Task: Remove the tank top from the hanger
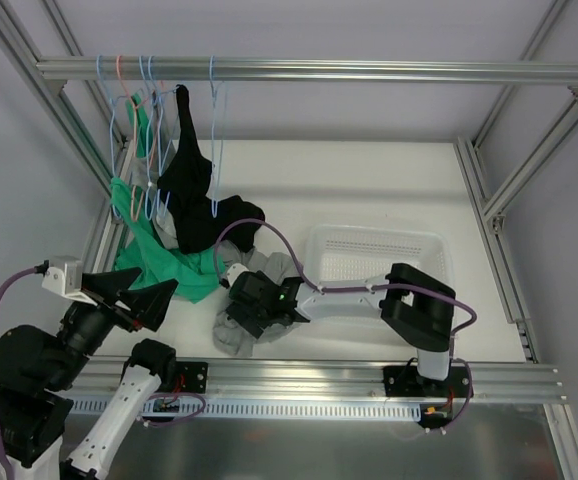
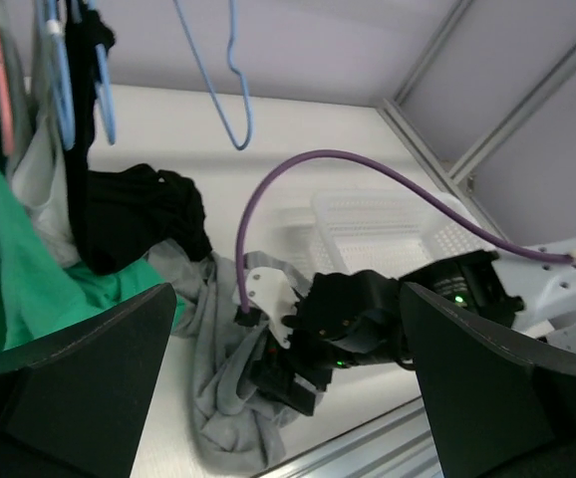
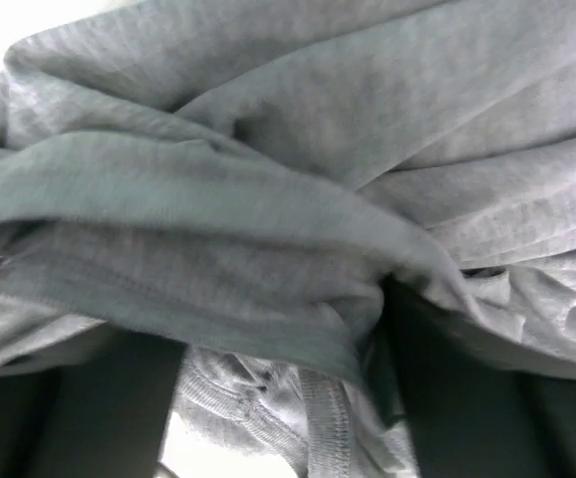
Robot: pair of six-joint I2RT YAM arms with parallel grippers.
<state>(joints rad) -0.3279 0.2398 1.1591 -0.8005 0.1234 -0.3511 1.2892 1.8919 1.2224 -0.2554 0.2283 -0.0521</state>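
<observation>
tank top point(image 3: 298, 199) on table under right gripper point(image 3: 283, 388); hold unclear | left gripper point(image 2: 288, 299) splayed wide

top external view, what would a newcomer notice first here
The grey tank top lies crumpled at the near edge of the table, with the right gripper pressed down into it. Next, the black garment and green garment hang from the rail at far left, spilling onto the table.
</observation>
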